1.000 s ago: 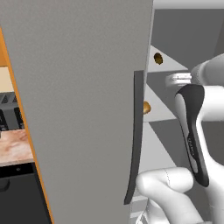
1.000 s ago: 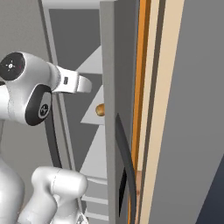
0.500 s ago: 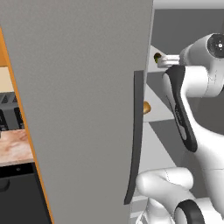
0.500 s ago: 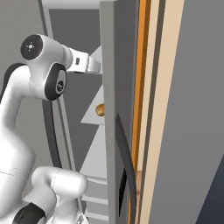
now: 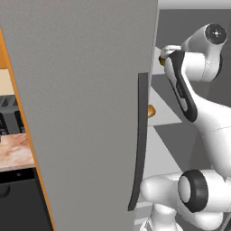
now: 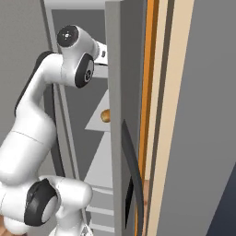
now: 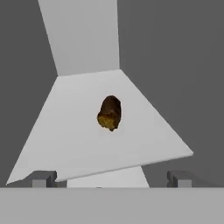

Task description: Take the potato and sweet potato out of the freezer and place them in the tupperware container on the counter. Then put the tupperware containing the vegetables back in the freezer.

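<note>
The freezer stands with its big grey door (image 5: 81,90) swung open, and my arm reaches in at the upper shelf (image 7: 87,140). The sweet potato (image 7: 109,113), a dark reddish-brown lump, lies alone in the middle of that shelf, straight ahead of my gripper (image 7: 111,179) and well apart from it. The gripper is open wide with nothing between its fingertips (image 7: 43,178). The potato (image 5: 151,110), tan-golden, sits one shelf lower and peeks past the door edge; it is also in the right base view (image 6: 105,115). The tupperware container is out of view.
The door's long dark curved handle (image 5: 140,144) and the door edge stand close to the left of my arm. Beyond the door on the left are the marbled counter (image 5: 16,151) with a dark toaster (image 5: 9,119) and a black dishwasher (image 5: 18,198) below.
My arm has risen and stretched deeper into the freezer, bringing the hand up to the upper shelf. The gripper has stayed open. Both lumps lie where they were.
</note>
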Motion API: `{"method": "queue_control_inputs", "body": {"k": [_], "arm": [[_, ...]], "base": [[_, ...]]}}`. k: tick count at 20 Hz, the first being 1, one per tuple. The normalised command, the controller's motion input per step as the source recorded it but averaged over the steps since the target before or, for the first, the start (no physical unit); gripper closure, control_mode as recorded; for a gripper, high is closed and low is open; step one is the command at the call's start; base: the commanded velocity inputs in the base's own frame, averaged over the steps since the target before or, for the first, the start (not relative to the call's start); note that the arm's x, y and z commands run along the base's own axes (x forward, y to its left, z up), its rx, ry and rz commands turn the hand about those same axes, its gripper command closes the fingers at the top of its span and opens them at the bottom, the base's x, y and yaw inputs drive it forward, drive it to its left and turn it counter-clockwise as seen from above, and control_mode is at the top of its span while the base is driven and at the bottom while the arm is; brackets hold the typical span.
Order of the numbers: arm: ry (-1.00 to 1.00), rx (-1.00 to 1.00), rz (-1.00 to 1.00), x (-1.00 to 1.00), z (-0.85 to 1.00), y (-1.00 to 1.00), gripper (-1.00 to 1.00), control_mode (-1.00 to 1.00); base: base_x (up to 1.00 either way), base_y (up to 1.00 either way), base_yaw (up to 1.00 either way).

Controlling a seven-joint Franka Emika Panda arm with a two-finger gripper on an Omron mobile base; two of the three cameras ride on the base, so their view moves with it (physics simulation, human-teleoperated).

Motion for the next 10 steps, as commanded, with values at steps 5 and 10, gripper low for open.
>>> {"method": "queue_control_inputs", "body": {"k": [5, 10], "arm": [[0.10, 0.06, 0.00, 0.79, -0.08, -0.20, -1.00, -1.00], [0.13, 0.06, 0.00, 0.65, -0.14, -0.07, -1.00, -1.00]], "base": [[0.00, 0.00, 0.00], [0.00, 0.00, 0.00]]}}
